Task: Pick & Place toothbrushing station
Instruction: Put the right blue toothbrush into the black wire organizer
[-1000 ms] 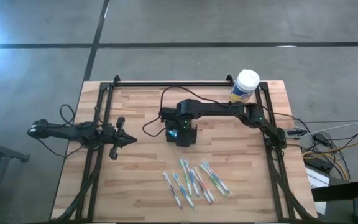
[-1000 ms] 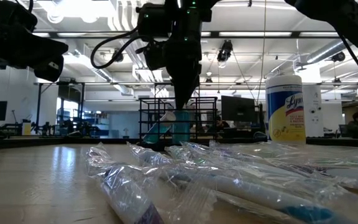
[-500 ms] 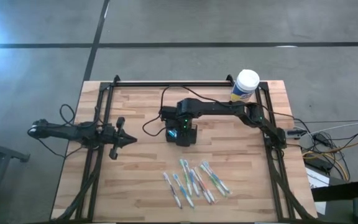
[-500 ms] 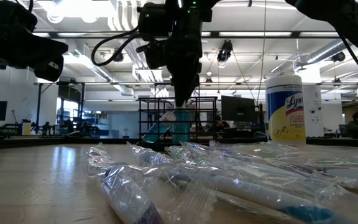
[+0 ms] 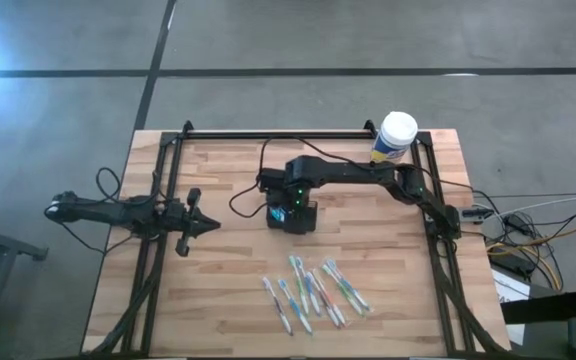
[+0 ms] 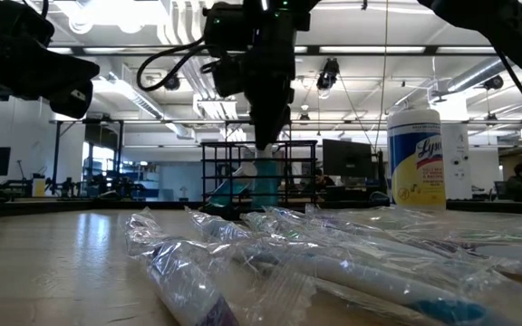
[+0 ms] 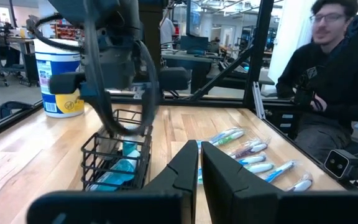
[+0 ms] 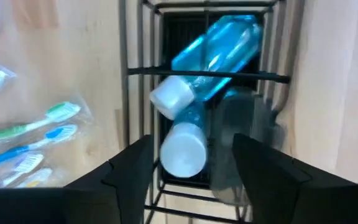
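The toothbrushing station (image 8: 204,73) is a small black wire holder standing at the table's middle, also in the left wrist view (image 7: 104,155) and the low view (image 6: 304,172). Two blue bottles with white caps are inside it, one lying tilted (image 8: 219,46) and one end-on (image 8: 182,149). My right gripper (image 8: 194,171) hangs open just above the holder, pointing down (image 5: 290,212) (image 6: 265,143), with a finger on each side of the end-on bottle's cap, apart from it. My left gripper (image 5: 211,226) (image 7: 199,165) waits shut at the table's left, level.
Several wrapped toothbrushes (image 5: 313,292) (image 7: 253,155) lie near the table's front edge, close to the low camera (image 6: 315,263). A white-lidded, yellow-labelled canister (image 5: 396,136) (image 6: 416,158) stands at the far right corner. A seated person (image 7: 331,93) is beyond the table.
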Motion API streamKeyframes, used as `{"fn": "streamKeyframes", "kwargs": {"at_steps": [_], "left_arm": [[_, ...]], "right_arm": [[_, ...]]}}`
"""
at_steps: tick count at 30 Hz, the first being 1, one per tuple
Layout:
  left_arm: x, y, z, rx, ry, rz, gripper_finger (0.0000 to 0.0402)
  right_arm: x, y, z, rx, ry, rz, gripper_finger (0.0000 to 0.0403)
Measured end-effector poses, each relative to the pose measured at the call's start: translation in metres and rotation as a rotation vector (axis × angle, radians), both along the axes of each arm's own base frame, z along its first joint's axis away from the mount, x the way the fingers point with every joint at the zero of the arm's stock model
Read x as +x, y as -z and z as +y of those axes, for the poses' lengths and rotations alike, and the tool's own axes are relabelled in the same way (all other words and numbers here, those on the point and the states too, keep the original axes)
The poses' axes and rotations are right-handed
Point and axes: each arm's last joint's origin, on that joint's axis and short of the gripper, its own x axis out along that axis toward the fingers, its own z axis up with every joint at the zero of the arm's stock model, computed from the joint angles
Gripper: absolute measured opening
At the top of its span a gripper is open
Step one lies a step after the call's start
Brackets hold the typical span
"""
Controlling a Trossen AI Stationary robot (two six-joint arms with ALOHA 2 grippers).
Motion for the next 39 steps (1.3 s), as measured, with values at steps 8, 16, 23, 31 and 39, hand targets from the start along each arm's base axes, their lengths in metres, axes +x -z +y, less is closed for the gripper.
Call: {"fn": "streamKeyframes", "kwargs": {"at_steps": [8, 16, 23, 31, 39], "left_arm": [[0.0, 0.0, 0.0, 0.008, -0.001, -0.002, 0.0023], [0.0, -0.001, 0.0, 0.006, -0.004, -0.018, 0.0023], [0.0, -0.001, 0.0, 0.008, -0.007, -0.018, 0.0023], [0.0, -0.001, 0.0, 0.008, -0.006, -0.016, 0.0023], [0.0, -0.002, 0.0, 0.007, -0.006, -0.019, 0.0023]], "right_arm": [[-0.001, -0.012, -0.003, -0.003, -0.021, -0.035, 0.0207], [-0.004, -0.025, -0.003, -0.004, -0.018, -0.049, 0.0206], [-0.013, -0.05, -0.001, -0.043, -0.057, -0.116, 0.0197], [-0.022, -0.07, 0.004, -0.119, -0.081, -0.157, 0.0099], [-0.02, -0.08, 0.03, -0.146, -0.153, -0.24, 0.0015]]}}
